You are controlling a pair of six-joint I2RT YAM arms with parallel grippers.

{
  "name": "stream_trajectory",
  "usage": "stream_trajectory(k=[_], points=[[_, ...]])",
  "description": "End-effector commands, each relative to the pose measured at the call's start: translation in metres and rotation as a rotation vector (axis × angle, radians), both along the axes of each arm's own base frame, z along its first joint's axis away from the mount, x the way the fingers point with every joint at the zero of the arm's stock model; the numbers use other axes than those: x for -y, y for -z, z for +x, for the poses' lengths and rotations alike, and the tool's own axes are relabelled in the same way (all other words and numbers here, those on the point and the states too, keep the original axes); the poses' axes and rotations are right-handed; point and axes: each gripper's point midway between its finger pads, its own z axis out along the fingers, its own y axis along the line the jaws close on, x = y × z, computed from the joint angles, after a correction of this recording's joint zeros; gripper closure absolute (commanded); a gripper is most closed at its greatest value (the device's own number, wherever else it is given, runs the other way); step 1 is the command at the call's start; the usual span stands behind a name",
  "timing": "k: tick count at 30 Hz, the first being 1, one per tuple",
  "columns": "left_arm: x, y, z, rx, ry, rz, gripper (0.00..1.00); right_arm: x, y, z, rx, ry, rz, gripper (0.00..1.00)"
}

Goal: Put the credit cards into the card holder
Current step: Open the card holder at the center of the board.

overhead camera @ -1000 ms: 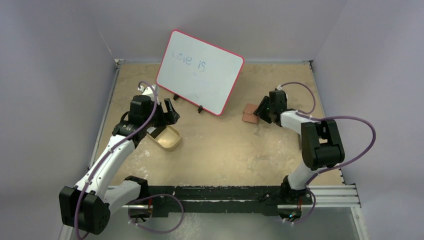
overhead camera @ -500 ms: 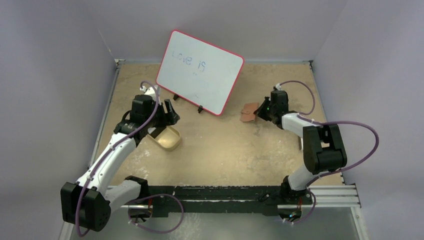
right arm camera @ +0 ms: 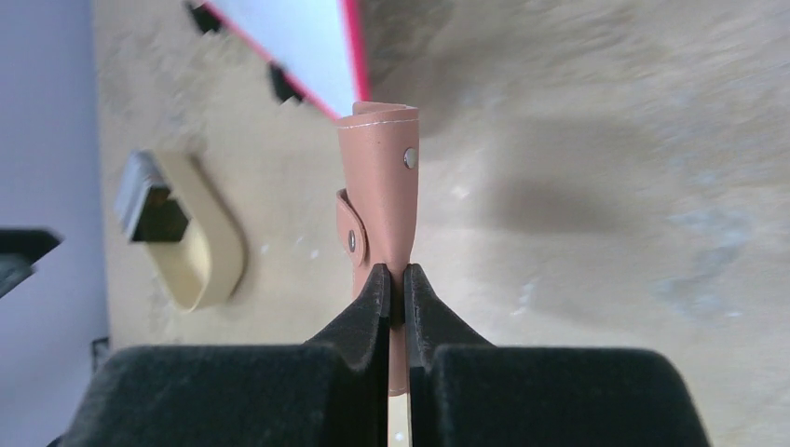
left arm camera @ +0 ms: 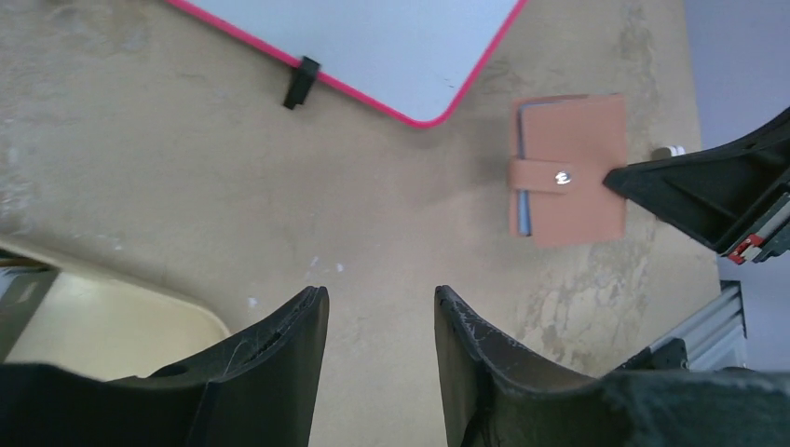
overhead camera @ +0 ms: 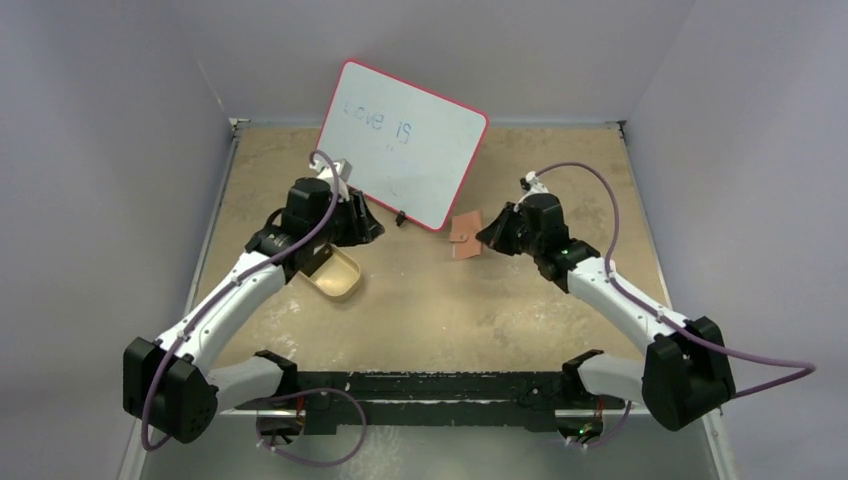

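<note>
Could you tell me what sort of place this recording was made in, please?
Probably a robotics lab test cell: two arms bolted to a rail at the worn table's edge, plain walls boxing it in, a small whiteboard propped at the back.

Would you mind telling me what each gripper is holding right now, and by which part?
The right gripper pinches the brown wallet by the edge opposite its strap. The left gripper is open and holds nothing.
</note>
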Motion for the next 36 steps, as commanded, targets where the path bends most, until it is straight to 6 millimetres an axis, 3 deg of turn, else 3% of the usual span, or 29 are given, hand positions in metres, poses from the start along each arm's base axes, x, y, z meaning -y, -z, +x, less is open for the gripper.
stream_trajectory(k=[1, 9, 16, 21, 29, 36], points=[[0.041, -0.036, 0.011, 0.088, 0.044, -0.08, 0.55, -0.038, -0.039, -0.012, 0.04, -0.049, 0.133, 1.0], [0.1, -0.023, 0.004, 0.054, 0.161, -0.084, 0.5, -0.083, -0.071, -0.021, 0.091, -0.123, 0.213, 1.0], [0.118, -0.014, 0.0, 0.05, 0.212, -0.085, 0.47, -0.104, -0.08, -0.025, 0.103, -0.169, 0.232, 1.0], [0.122, -0.003, 0.0, 0.036, 0.227, -0.07, 0.45, -0.116, -0.085, -0.029, 0.111, -0.199, 0.246, 1.0], [0.109, 0.017, 0.008, 0.037, 0.191, 0.045, 0.47, -0.126, -0.095, -0.034, 0.129, -0.234, 0.267, 1.0], [0.105, 0.019, 0.01, 0.047, 0.18, 0.078, 0.64, -0.134, -0.097, -0.038, 0.126, -0.259, 0.282, 1.0]])
